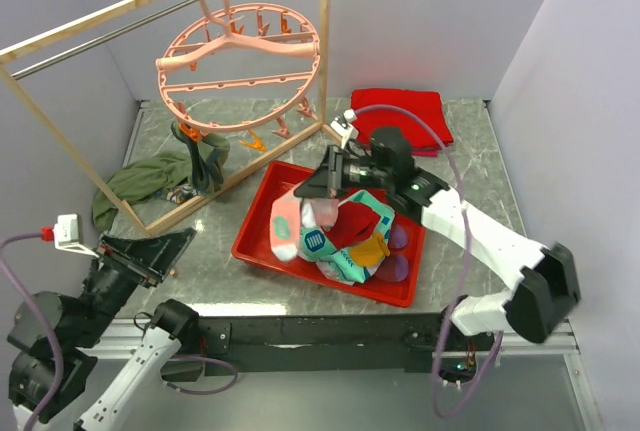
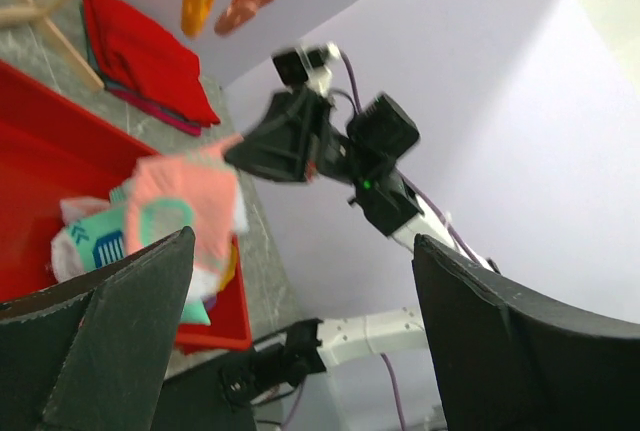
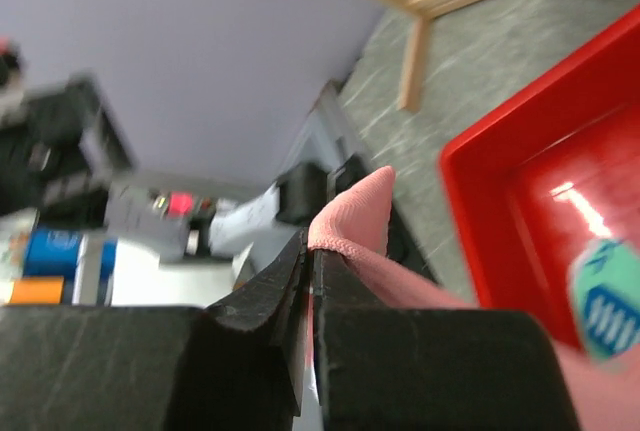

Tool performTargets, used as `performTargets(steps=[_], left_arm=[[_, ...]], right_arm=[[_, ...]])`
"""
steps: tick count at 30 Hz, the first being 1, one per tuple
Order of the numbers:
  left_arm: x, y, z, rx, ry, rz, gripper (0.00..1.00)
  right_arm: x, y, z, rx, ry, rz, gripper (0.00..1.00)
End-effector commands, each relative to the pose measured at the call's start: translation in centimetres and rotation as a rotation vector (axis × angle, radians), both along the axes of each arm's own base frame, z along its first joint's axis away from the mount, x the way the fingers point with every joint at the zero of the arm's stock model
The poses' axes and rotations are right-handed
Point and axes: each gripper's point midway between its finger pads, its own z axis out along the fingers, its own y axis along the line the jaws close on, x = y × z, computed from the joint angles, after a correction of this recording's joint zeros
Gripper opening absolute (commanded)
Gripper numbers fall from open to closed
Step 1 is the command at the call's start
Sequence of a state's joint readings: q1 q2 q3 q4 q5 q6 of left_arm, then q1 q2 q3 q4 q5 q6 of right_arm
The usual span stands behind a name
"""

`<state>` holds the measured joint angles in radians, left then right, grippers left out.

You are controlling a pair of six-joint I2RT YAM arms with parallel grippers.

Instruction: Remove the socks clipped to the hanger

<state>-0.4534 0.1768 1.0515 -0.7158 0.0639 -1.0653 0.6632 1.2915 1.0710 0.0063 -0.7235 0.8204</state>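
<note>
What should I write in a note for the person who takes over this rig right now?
Left gripper: open, empty, raised at the near left.
Right gripper: shut on a pink sock, above the red tray.
Done: several socks lie in the tray.
To do: drop the pink sock; one dark green sock seems to hang from a clip on the hanger; unclip it.
</note>
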Motion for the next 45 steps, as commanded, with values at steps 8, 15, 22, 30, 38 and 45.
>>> performTargets(steps=[8,15,22,30,38,45], left_arm=[[0.0,-2.1,-3.1,-0.034,0.116,-0.11,0.95],[-0.4,-1.5,-4.1,-0.028,0.141,-0.088,0.96],[0.2,-2.6,-5.4,-0.043,0.162,-0.133,0.95],[1.7,-6.3,-6.9,-0.012,0.161,-0.294,0.91],[2.6,-8.4,-8.4,0.031,0.191,-0.398,0.97],[2.7,-9.3,-11.5,0.04,0.238,-0.451,0.96]], right_arm=[[9.3,2.2,-11.8,-0.214,0.128,-0.284,0.16],[10.0,1.7,-15.9,-0.338,0.146,-0.294,0.36],[9.1,-3.0,-13.7,-0.523,0.037,-0.376,1.0],[4.1,-10.0,-6.6,-0.471,-0.139,-0.52,1.0],[0.9,-17.5,-7.2,-0.38,-0.113,-0.826,1.0],[-4.2,-16.3,-7.6,-0.112,-0.087,-0.67,1.0]])
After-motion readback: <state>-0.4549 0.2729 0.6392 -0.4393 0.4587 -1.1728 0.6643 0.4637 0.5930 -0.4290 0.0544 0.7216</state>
